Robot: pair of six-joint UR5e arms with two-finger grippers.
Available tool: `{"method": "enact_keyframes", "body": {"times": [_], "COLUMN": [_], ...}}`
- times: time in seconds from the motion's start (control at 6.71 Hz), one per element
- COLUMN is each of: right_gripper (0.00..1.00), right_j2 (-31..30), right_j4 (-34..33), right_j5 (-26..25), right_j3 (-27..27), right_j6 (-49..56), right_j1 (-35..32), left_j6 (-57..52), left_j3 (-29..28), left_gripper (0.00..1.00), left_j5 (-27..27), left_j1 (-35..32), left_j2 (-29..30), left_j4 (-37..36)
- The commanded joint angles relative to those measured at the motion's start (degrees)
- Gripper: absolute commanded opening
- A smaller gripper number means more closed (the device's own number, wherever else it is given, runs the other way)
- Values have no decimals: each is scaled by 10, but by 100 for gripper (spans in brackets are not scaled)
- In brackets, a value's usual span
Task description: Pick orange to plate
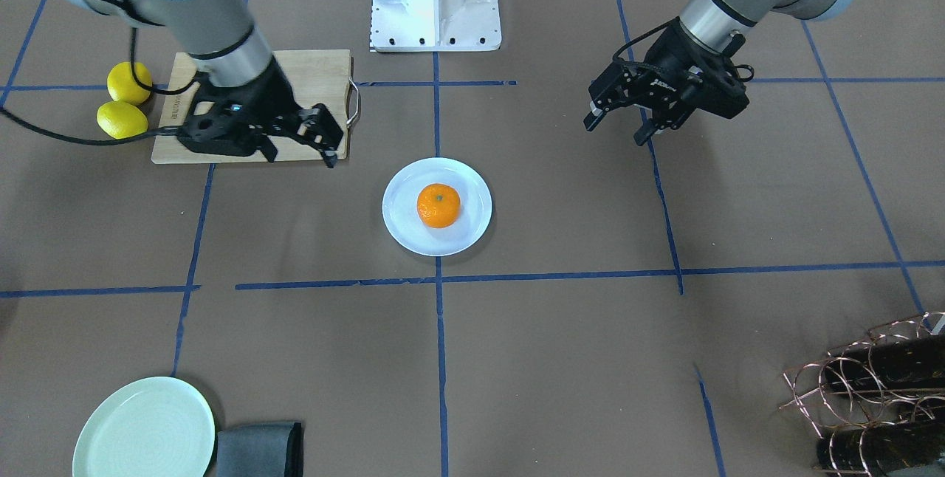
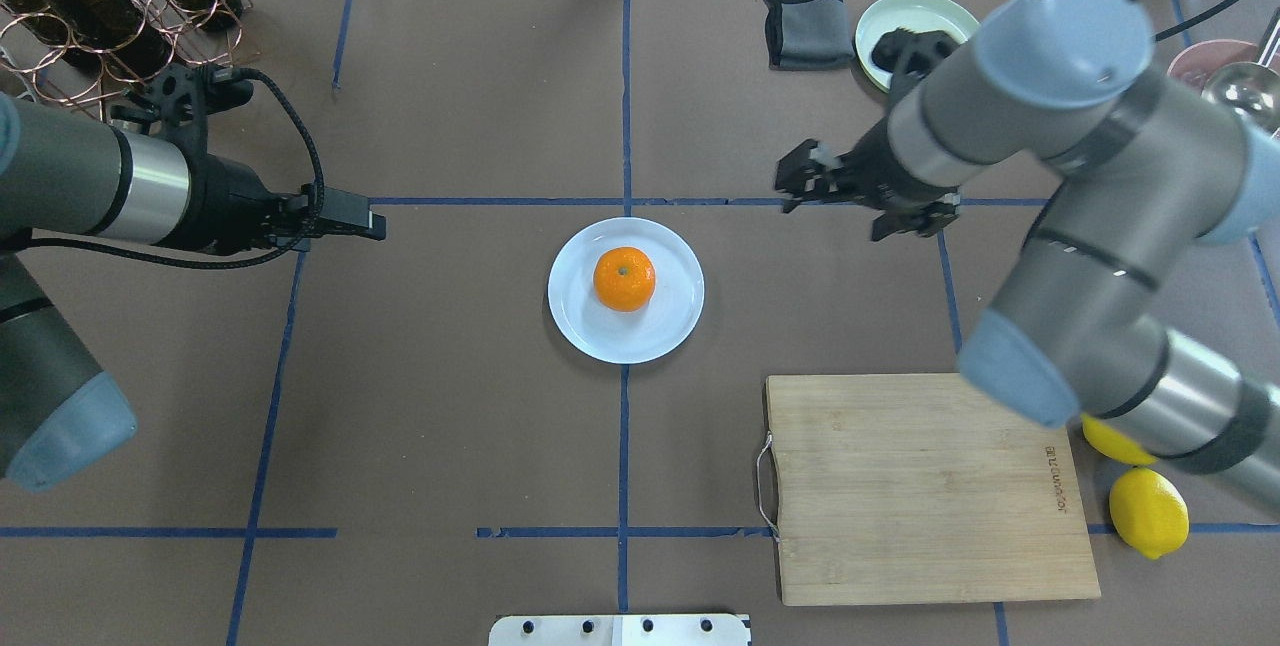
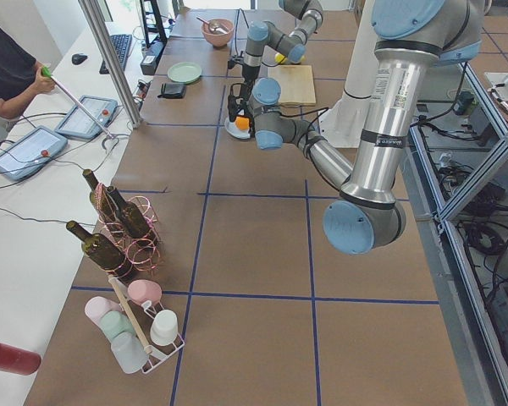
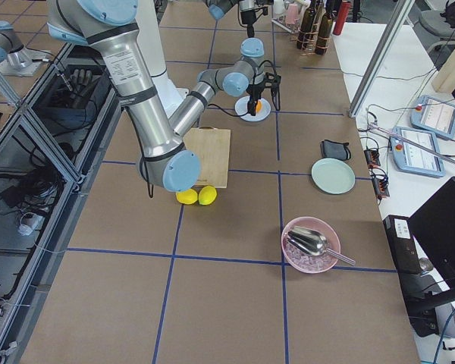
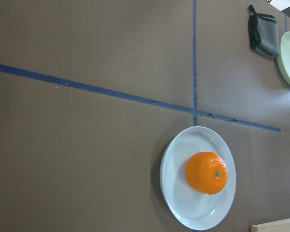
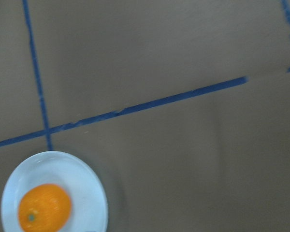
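The orange (image 1: 438,205) (image 2: 624,278) rests in the middle of the round bluish-white plate (image 1: 402,226) (image 2: 585,326) at the table's centre. Both wrist views show the orange (image 5: 206,172) (image 6: 43,208) lying on the plate (image 5: 179,205) (image 6: 84,193), with no fingers in sight. My right gripper (image 1: 303,156) (image 2: 795,184) hovers open and empty beside the plate, off to its far right in the overhead view. My left gripper (image 1: 616,131) (image 2: 375,223) hangs open and empty well to the plate's left.
A wooden cutting board (image 2: 920,486) lies near the robot on the right, with two lemons (image 2: 1148,511) beside it. A mint-green plate (image 1: 144,429) and a dark folded cloth (image 1: 258,449) sit at the far edge. A copper wine rack (image 2: 100,6) with bottles stands far left.
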State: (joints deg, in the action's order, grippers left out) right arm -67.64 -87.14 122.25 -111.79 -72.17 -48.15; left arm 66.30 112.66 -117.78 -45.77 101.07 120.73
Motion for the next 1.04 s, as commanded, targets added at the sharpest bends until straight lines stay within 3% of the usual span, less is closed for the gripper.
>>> {"method": "enact_keyframes", "body": {"times": [0.0,0.15,0.3,0.45,0.75,0.89], "right_gripper": [100,100,100,100,100,100], "right_j2": [-145,-154,-152,-152,-152,-163], "right_j4": [-5,-43,-90,-121,-136,-136], "right_j5": [111,112,112,112,111,113], "right_j3": [2,51,96,137,203,219], "right_j6": [298,468,622,743,879,907], "right_j1": [-183,-260,-315,-364,-431,-448], "left_j6": [-194,-305,-438,-565,-803,-805], "left_j3": [11,5,-8,-24,-28,-28], "left_gripper": [100,100,100,100,100,100], "left_j5": [-29,-119,-166,-183,-188,-187], "left_j1": [-54,-136,-223,-299,-421,-424], "left_j2": [-68,-104,-145,-168,-163,-182], "left_j4": [-38,-39,-44,-69,-286,-321]}}
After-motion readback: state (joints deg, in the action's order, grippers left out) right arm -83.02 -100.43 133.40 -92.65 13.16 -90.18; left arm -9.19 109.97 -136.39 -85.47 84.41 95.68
